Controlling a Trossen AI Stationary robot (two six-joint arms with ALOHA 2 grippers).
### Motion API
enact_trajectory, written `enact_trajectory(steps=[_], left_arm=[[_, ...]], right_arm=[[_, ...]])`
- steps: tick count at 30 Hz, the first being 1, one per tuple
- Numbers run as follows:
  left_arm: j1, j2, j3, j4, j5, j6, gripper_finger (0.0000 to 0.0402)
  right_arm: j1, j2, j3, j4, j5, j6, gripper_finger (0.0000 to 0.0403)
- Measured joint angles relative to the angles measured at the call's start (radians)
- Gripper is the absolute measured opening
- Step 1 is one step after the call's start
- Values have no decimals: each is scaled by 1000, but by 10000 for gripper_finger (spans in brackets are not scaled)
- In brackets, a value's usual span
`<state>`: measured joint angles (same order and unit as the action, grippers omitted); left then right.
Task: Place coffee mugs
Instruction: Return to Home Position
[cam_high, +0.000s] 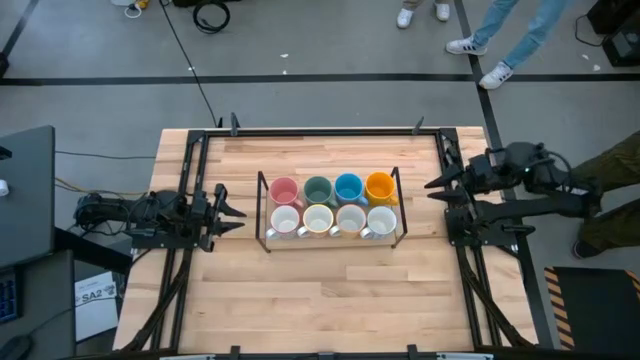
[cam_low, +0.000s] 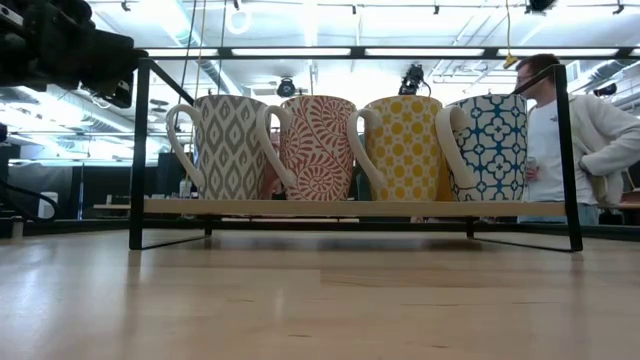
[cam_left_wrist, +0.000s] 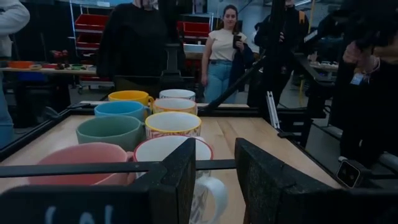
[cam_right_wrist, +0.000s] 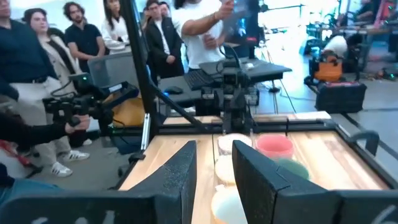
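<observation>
Mugs stand eight together in a black wire shelf (cam_high: 261, 210) at the middle of the table (cam_high: 320, 300), as the high view shows. The back row holds the pink mug (cam_high: 284, 190), the green mug (cam_high: 317, 189), the blue mug (cam_high: 348, 187) and the orange mug (cam_high: 380, 186). The front row holds four pale mugs (cam_high: 318, 219), each touching or just beside its neighbour. The left gripper (cam_high: 232, 211) is held well above the table at the shelf's left side, apart from it, with its fingers spread and nothing between them. The right gripper (cam_high: 437, 186) points at the shelf from the right side, also apart from it.

In the low view, four patterned mugs stand upright on the shelf's wooden board (cam_low: 330, 207). They are a gray diamond mug (cam_low: 230, 145), a red swirl mug (cam_low: 322, 145), a yellow dotted mug (cam_low: 405, 145) and a blue tiled mug (cam_low: 495, 145). All their handles turn the same way. A person (cam_low: 560, 130) in a white top stands behind.

The left wrist view looks along both rows past that arm's own two fingers, which stand parted and hold nothing. A red-rimmed white mug (cam_left_wrist: 163, 147) is nearest, beside the pink one. People stand beyond the table.

In the right wrist view, that gripper's fingers show a narrow gap and grasp nothing. The shelf of mugs lies ahead, and a group of onlookers (cam_right_wrist: 74, 37) stands in the room.
</observation>
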<state>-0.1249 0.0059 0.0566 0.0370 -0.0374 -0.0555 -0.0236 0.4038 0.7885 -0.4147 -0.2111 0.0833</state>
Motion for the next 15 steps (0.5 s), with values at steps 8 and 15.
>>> enact_trajectory(steps=[8, 15], left_arm=[[0, 0, 0, 1, 0, 0, 118], [0, 0, 0, 0, 0, 0, 118]], right_arm=[[-35, -210, -249, 90, 37, 51, 108], [-45, -370, -429, 165, 102, 76, 108]])
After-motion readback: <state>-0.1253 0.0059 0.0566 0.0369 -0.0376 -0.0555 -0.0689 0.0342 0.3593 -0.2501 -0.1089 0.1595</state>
